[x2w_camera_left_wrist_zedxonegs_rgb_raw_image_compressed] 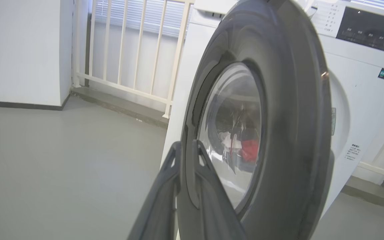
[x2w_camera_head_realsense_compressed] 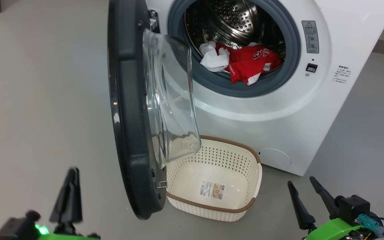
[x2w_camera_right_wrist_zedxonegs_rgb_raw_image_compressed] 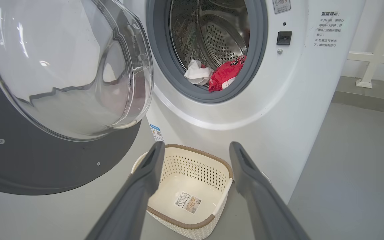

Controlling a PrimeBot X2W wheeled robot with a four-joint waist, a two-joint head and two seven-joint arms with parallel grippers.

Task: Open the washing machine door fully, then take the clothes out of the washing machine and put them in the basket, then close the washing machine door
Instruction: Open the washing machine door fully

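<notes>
Door (x2w_camera_head_realsense_compressed: 125,116): open wide.
Clothes (x2w_camera_head_realsense_compressed: 245,61): red and white, inside washer (x2w_camera_head_realsense_compressed: 278,110).
Basket (x2w_camera_head_realsense_compressed: 218,156): on floor (x2w_camera_head_realsense_compressed: 45,100) by washer.
Left gripper (x2w_camera_head_realsense_compressed: 70,193): closed.
Right gripper (x2w_camera_head_realsense_compressed: 301,181): open, near basket.

Grey floor (x2w_camera_head_realsense_compressed: 45,83), white railing (x2w_camera_left_wrist_zedxonegs_rgb_raw_image_compressed: 128,50)

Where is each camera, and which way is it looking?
Head view: on the head, looking down at the open washing machine door, clothes and basket; left gripper and right gripper at the bottom.
Left wrist view: on the left arm, facing the door's outside; own fingers together.
Right wrist view: on the right arm, facing the drum and basket; own fingers apart.
Shared: head and right wrist views both show the empty basket.
</notes>
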